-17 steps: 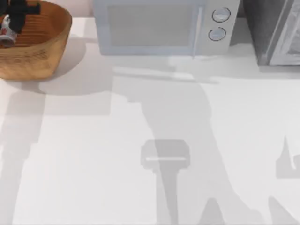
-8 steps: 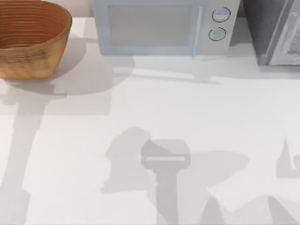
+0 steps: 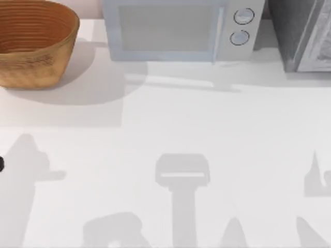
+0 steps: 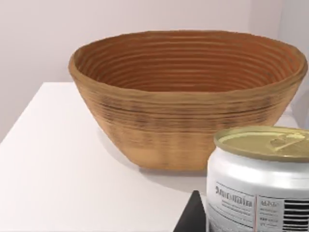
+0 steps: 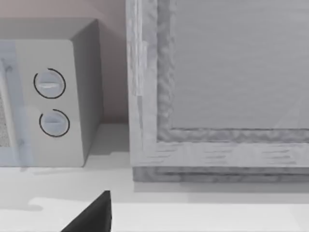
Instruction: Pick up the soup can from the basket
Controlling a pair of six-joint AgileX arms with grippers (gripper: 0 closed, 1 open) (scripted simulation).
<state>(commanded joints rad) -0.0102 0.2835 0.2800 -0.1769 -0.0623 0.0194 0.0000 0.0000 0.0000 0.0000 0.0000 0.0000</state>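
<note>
The basket (image 3: 39, 57) stands at the table's back left, its ribbed inside bare. In the left wrist view the basket (image 4: 183, 121) lies ahead, and the soup can (image 4: 256, 179) sits upright close to the camera, outside the basket, with its gold top and white label showing. A dark finger (image 4: 190, 220) of my left gripper presses against the can's side. A sliver of my left gripper (image 3: 1, 164) shows at the top view's left edge, in front of the basket. A dark finger (image 5: 91, 215) of my right gripper shows in the right wrist view, facing the back right corner.
A microwave (image 3: 176, 31) stands at the back centre, its two dials (image 5: 50, 101) facing the right wrist camera. A grey cabinet (image 3: 305, 33) fills the back right corner. Arm shadows fall across the white table (image 3: 181, 119).
A second ago my left gripper was inside the basket at the soup can. The can has left the basket, and the gripper has drawn out toward the front left edge.
</note>
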